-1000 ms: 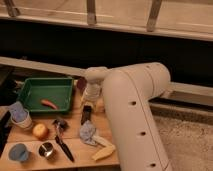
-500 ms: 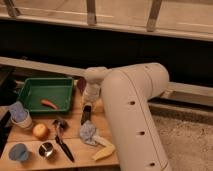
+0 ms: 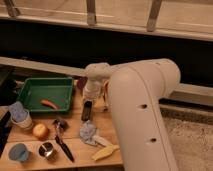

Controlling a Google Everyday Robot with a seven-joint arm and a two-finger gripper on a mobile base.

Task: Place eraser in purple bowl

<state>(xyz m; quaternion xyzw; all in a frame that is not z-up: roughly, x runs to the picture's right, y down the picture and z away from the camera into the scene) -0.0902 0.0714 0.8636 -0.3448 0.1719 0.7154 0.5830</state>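
My gripper (image 3: 88,102) hangs down from the white wrist at the middle of the wooden table (image 3: 75,135), just right of the green tray. A small dark rectangular block, apparently the eraser (image 3: 87,112), is right below the gripper. I cannot tell whether it is held, or whether it is clear of the table top. A dark purplish sliver left of the wrist may be the purple bowl (image 3: 79,83), mostly hidden behind the arm. An orange-red sliver (image 3: 106,93) shows right of the wrist.
The green tray (image 3: 30,86) holds an orange carrot-like piece (image 3: 48,103). In front of it are a crumpled blue thing in a white cup (image 3: 20,116), an orange fruit (image 3: 40,131), a blue cup (image 3: 19,152), a metal cup (image 3: 46,149), a black-handled knife (image 3: 63,142), a blue cloth (image 3: 89,130) and a yellow piece (image 3: 105,151).
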